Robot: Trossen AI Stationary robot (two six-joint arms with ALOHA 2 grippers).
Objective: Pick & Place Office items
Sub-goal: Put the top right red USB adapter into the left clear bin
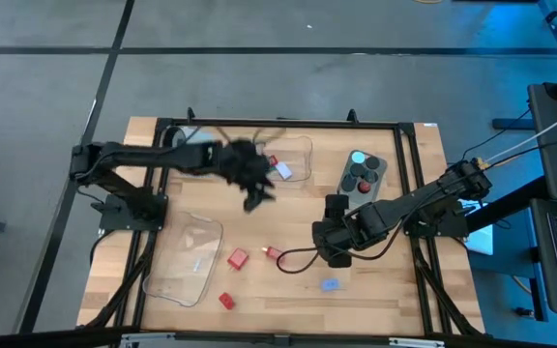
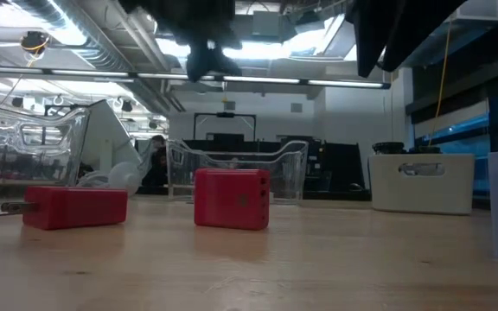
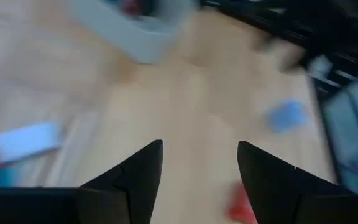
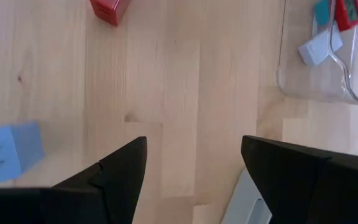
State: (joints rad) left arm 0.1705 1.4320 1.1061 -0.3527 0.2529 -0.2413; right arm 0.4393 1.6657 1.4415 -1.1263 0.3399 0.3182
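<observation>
Office items lie loose on the wooden table: a red block (image 1: 237, 258), another red block (image 1: 225, 301), a small red piece (image 1: 269, 252) and a blue block (image 1: 330, 284). More pieces lie in the far clear tray (image 1: 303, 145): a pale one (image 4: 316, 48), a teal one (image 4: 322, 11) and a red one (image 4: 348, 12). My left gripper (image 1: 251, 184) hangs above the table beside that tray, open (image 3: 199, 162), with nothing between its fingers. My right gripper (image 1: 329, 249) hovers open (image 4: 193, 158) over bare wood, between the grey tub and the blue block (image 4: 8, 152).
A grey tub (image 1: 364, 176) holding round knobs stands at the back right. A second clear tray (image 1: 187, 256) lies at the near left. A thin black cable (image 1: 298, 259) loops out from my right arm above the table. A black frame (image 1: 409, 193) borders the table.
</observation>
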